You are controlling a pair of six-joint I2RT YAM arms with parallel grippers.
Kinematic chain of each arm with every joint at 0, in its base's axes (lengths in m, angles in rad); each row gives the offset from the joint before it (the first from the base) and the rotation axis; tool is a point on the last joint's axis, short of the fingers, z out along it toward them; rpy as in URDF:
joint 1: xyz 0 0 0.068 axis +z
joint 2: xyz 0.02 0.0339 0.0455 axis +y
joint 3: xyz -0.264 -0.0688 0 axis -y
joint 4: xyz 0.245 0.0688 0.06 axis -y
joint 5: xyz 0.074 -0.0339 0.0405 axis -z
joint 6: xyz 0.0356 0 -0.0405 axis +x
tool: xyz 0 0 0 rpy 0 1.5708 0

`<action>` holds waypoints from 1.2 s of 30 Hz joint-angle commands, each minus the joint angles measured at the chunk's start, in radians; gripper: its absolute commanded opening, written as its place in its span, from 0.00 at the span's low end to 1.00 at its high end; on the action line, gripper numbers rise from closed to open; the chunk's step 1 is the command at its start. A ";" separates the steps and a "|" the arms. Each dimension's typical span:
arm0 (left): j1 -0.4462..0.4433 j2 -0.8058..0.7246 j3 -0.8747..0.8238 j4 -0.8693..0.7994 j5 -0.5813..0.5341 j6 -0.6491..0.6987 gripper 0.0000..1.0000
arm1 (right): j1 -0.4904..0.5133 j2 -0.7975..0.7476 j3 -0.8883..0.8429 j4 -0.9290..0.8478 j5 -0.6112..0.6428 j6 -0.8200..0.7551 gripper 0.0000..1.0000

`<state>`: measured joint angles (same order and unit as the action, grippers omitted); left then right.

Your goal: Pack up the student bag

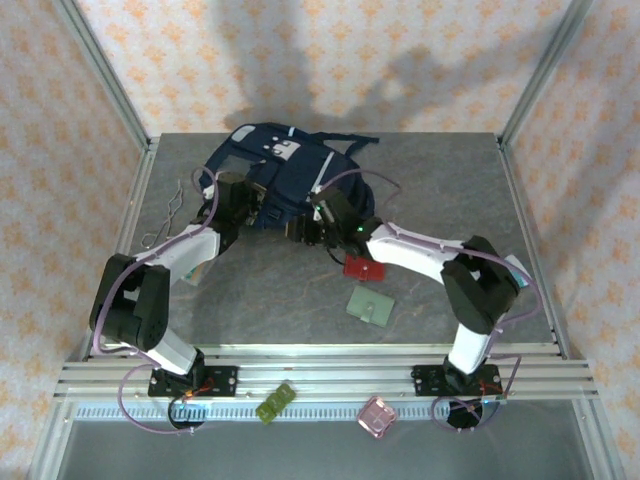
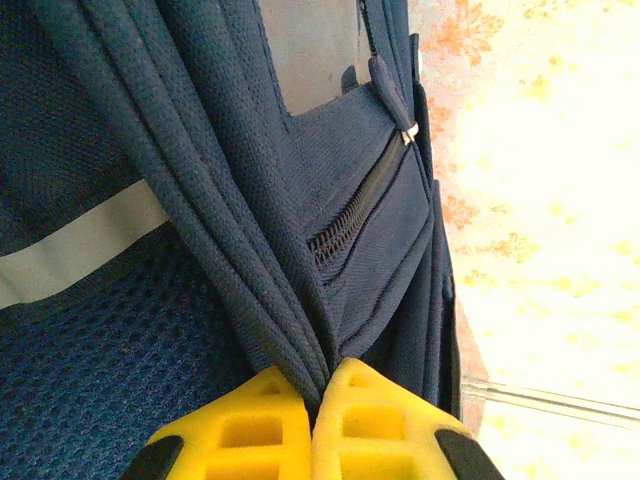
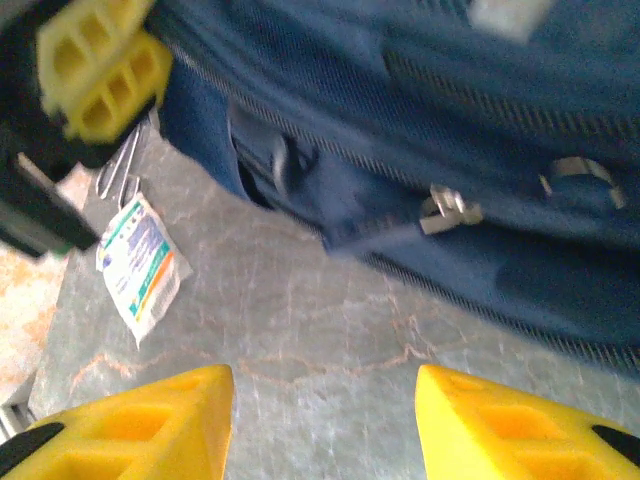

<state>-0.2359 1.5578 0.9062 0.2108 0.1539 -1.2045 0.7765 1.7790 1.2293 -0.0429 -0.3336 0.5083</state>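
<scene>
the top external camera looks down from high behind the near edge of the table (image 1: 430,190), taking in all of it. the left wrist camera sits close up against the student bag (image 2: 100,350); the right wrist camera looks low across the table at that same bag.

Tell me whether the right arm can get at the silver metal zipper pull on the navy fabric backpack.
Probably yes. The right gripper is open and faces the navy fabric backpack, with the silver metal zipper pull just ahead. Nothing stands between them on the grey table.
</scene>
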 commanded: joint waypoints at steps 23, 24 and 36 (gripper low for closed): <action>-0.028 -0.059 -0.033 0.131 0.056 -0.069 0.00 | 0.039 0.216 0.289 -0.450 0.448 0.203 0.49; -0.028 -0.061 -0.030 0.130 0.057 -0.067 0.00 | 0.042 0.206 0.273 -0.447 0.463 0.204 0.49; -0.028 -0.057 -0.038 0.148 0.072 -0.076 0.00 | 0.033 0.271 0.384 -0.400 0.402 0.139 0.29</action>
<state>-0.2546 1.5528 0.8555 0.2607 0.1848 -1.2675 0.8146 2.0144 1.5635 -0.4339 0.0586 0.6682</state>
